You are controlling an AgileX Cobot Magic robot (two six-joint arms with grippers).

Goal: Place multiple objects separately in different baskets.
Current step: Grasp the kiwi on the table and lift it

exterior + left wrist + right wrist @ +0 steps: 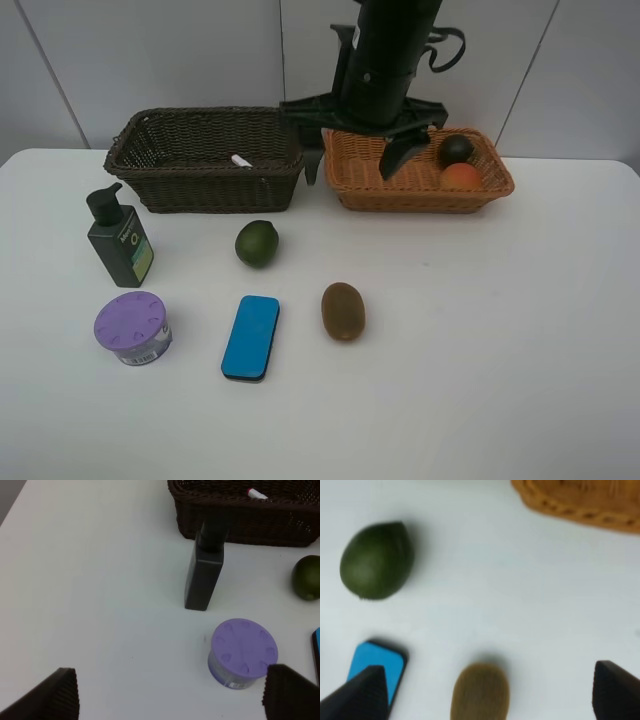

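Open table lay to your near and right side, and its far edge ran just behind the two baskets. The dark brown basket and the light orange basket stood side by side at the back with a narrow gap between them. The marker lay inside the dark one. The mangosteen and the peach sat together at the orange one's right end. On the bare table the pump bottle stood upright at left with the tub near it. The eraser, kiwi and lime were each well apart, with room between them. Your right gripper hung over the bare table in front of the baskets, jaws wide and holding nothing. Its wrist camera showed the kiwi between the fingers, the eraser's corner beside one finger, and the lime off to that side. Your left gripper showed only in its own wrist view, jaws wide and empty, with the tub just beside one fingertip and the bottle beyond. Only the high view showed the fruit in the orange basket; the right wrist caught just its rim.
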